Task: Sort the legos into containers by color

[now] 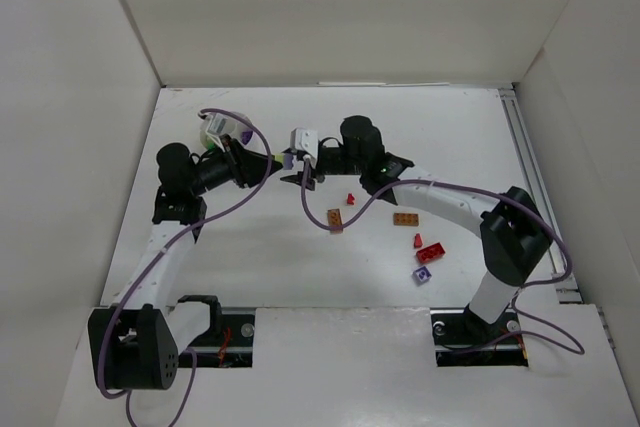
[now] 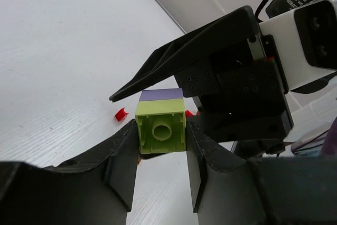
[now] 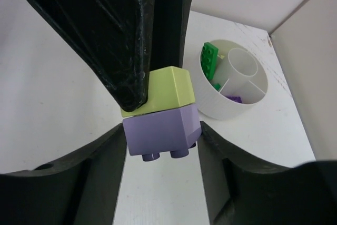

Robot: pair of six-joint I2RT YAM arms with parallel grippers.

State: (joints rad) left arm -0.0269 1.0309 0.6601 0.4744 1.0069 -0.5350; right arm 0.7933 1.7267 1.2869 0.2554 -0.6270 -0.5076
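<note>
Left gripper (image 2: 160, 146): pinching lime-yellow plastic brick (image 2: 158, 125), frame centre, as anchor. Right gripper (image 3: 162, 136): jaws flank pale purple plastic brick (image 3: 160, 129) stuck to it; I cannot tell if pinched. Likely splitting pair for sorting. Round white divided dish (image 3: 231, 108) upper left.

Lime-yellow brick (image 2: 160, 133) and pale purple brick (image 3: 160, 130) show between matte black jaws. The round dish (image 3: 231, 106) is plain white, with a bright green brick (image 3: 209, 59) and a purple scrap (image 3: 235, 98) inside. On the white tabletop (image 1: 280, 267) lie an orange-brown brick (image 1: 335, 217), a second orange-brown brick (image 1: 406, 218), a small red piece (image 1: 351, 198), two more red bricks (image 1: 431, 252) and a loose pale purple piece (image 1: 423, 274). The arms (image 1: 450, 202) are black and white, their cables (image 1: 250, 137) purple; a green light (image 1: 383, 159) glows.
</note>
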